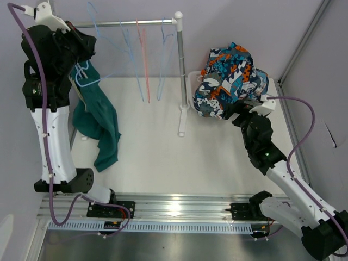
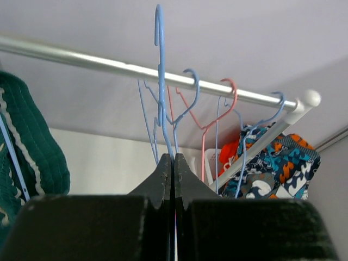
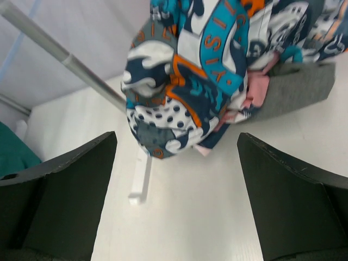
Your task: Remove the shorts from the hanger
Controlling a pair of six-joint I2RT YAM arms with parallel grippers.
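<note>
The teal shorts [image 1: 100, 122] hang from a blue hanger [image 1: 82, 76] at the rail's left end and trail down onto the table; they also show in the left wrist view [image 2: 32, 141]. My left gripper [image 1: 86, 51] is raised by the rail, its jaws shut on a blue hanger's wire [image 2: 161, 87]. A pile of shorts lies at the back right, with the blue-orange-white print [image 1: 231, 76] on top. My right gripper [image 3: 176, 163] is open and empty just in front of this printed pile [image 3: 190, 65]. Grey [image 3: 304, 87] and pink [image 3: 253, 92] cloth show under it, and orange cloth [image 2: 231, 149] behind.
A metal rail [image 1: 125, 23] on a white post [image 1: 179, 70] carries bare blue hangers [image 1: 163, 60] and one pink hanger [image 1: 144, 54]. The post's white foot [image 3: 140, 182] lies on the table near my right gripper. A white basket edge [image 1: 191, 81] sits by the pile. Walls close in behind and right.
</note>
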